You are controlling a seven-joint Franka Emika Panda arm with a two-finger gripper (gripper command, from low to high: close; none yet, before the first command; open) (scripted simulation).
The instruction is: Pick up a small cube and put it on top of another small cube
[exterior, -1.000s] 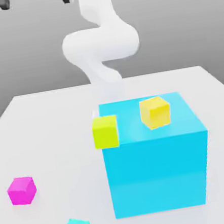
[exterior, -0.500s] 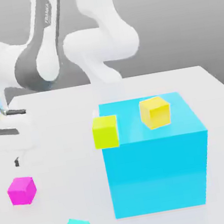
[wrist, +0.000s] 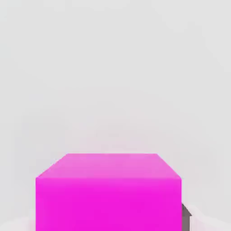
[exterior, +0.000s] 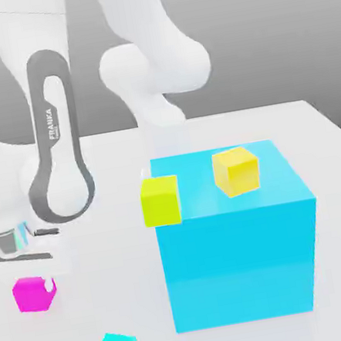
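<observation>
With your pincer (exterior: 38, 283) not yet clamped on the small plain magenta-pink cube (exterior: 32, 294) beneath it, gripping, lifting and stacking remain.

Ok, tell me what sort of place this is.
Most likely a simulated tabletop test scene, not a real room: a bare white table against a plain grey backdrop, flat-coloured blocks such as the big cyan block and the magenta cube, and a white robot arm.
</observation>
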